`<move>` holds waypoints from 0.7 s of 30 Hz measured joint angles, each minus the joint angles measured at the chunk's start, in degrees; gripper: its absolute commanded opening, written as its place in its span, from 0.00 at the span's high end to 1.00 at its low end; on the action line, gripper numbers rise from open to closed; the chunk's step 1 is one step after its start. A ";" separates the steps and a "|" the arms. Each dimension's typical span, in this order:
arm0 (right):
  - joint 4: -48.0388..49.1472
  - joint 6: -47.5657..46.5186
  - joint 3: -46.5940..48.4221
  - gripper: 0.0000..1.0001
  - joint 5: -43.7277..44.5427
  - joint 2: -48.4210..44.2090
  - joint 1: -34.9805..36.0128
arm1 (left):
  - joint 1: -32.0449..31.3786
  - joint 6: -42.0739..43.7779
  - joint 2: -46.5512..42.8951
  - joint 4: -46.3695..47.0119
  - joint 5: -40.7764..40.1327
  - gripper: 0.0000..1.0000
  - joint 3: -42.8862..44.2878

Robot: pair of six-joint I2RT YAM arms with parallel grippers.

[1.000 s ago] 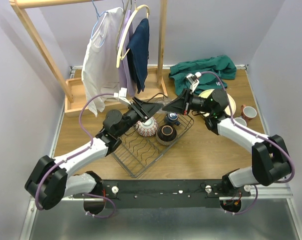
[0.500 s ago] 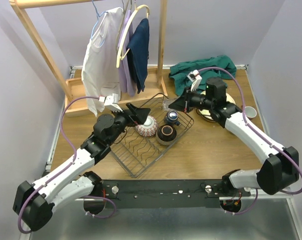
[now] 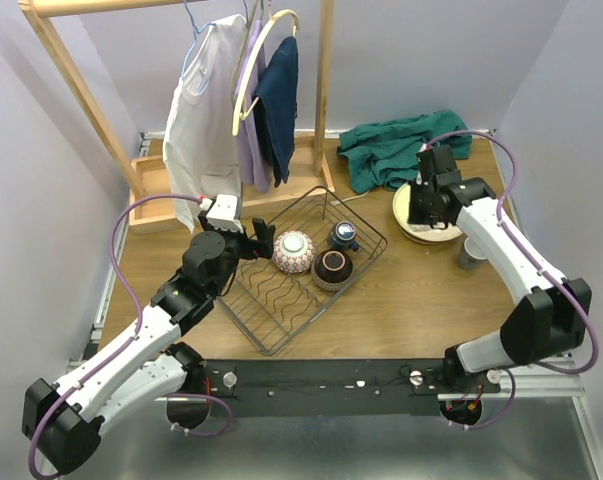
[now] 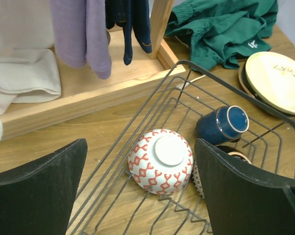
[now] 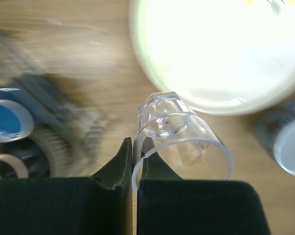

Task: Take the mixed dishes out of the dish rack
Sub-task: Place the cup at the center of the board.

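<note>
Top external view: the black wire dish rack point(image 3: 303, 290) sits mid-desk point(image 3: 421, 300), skewed, with three dishes grouped at its far end. The left end effector point(image 3: 258, 236) hovers at the rack's far-left rim, fingers spread wide and holding nothing. The right end effector point(image 3: 419, 212) hangs over the stack of cream plates point(image 3: 443, 228), which lies outside the rack to its right, near a rumpled green cloth point(image 3: 401, 145); a grey cup point(image 3: 472, 252) stands just beside the plates. Left wrist view: between the open fingers, a red-and-white patterned bowl point(image 4: 160, 160) lies upside down inside the rack, a dark blue cup point(image 4: 223, 125) on its side just behind it, and a dark bowl point(image 4: 234, 155) peeks out at the right, mostly hidden. Right wrist view: the fingers are pressed together on the wall of a clear glass cup point(image 5: 179, 137), carried mouth up, tilted, above the wood just beside the plates' edge. Blurred dark shapes at the left are probably the rack and its cups.
</note>
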 measured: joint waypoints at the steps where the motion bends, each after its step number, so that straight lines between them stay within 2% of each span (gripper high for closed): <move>1: -1.70 0.22 0.00 0.99 1.42 1.03 -1.53 | 0.00 0.59 0.02 -0.04 -0.07 0.01 0.00; 7: -6.45 1.81 -0.83 0.99 5.62 4.96 -5.35 | 0.11 2.78 0.92 -1.03 -0.11 0.01 0.00; 21: -6.36 5.11 -6.95 0.99 8.74 15.12 -7.41 | 0.11 3.45 1.60 -2.25 -0.02 0.01 0.00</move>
